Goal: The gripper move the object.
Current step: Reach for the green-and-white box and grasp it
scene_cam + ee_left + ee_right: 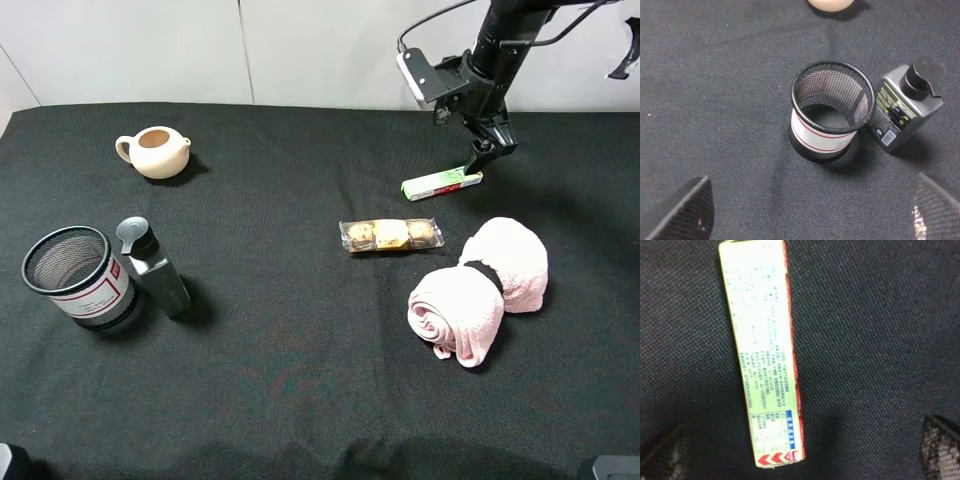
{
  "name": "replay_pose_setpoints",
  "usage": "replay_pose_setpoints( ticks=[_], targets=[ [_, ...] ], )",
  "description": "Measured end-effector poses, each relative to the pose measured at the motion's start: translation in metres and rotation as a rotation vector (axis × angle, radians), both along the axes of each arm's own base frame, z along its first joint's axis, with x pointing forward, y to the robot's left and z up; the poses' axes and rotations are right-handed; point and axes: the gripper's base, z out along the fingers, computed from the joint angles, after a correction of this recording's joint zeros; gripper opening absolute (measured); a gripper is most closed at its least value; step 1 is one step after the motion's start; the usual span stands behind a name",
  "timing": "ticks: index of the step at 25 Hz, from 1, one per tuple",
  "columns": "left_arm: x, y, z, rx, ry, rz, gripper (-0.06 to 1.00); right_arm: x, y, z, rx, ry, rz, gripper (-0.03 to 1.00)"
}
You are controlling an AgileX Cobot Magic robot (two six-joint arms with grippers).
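As the high camera shows it, a rolled pink towel (480, 290) with a dark band lies nearest, just to the near right of the clear chocolate packet (391, 235), which lies flat on the black cloth (300, 390). Well to the packet's left and slightly nearer stand a black mesh cup (75, 278) and, just beside it on the packet's side, a grey bottle (155, 268) with a black cap. The left gripper (810, 212), seen only by its own wrist camera, faces this cup with fingers wide apart and nothing between them. Just beyond the packet, toward its right and apart from it, the slim white box (441, 184) lies flat on the cloth. The right gripper (478, 160) hangs over the box's right end, jaws spread wide to either side, clear of the carton. Farthest, well beyond the packet to its left, sits a cream teapot (155, 152).
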Motion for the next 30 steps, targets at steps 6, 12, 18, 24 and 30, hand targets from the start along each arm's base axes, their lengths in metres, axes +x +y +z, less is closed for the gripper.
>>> replay_pose_setpoints(
  ticks=[6, 12, 18, 24, 30],
  targets=[
    [0.0, 0.0, 0.0, 0.0, 0.0, 0.0, 0.83, 0.001, 0.0, -0.011, -0.005, 0.017, 0.004, 0.69],
    [0.0, 0.0, 0.0, 0.0, 0.0, 0.0, 0.83, 0.002, 0.001, -0.019, -0.005, 0.035, 0.002, 0.69],
    [0.0, 0.0, 0.0, 0.0, 0.0, 0.0, 0.83, 0.002, 0.001, -0.02, -0.005, 0.036, 0.002, 0.69],
    [0.0, 0.0, 0.0, 0.0, 0.0, 0.0, 0.83, 0.002, 0.001, -0.02, -0.005, 0.036, 0.002, 0.69],
    [0.0, 0.0, 0.0, 0.0, 0.0, 0.0, 0.83, 0.002, 0.001, -0.029, -0.01, 0.057, 0.001, 0.69]
  ],
)
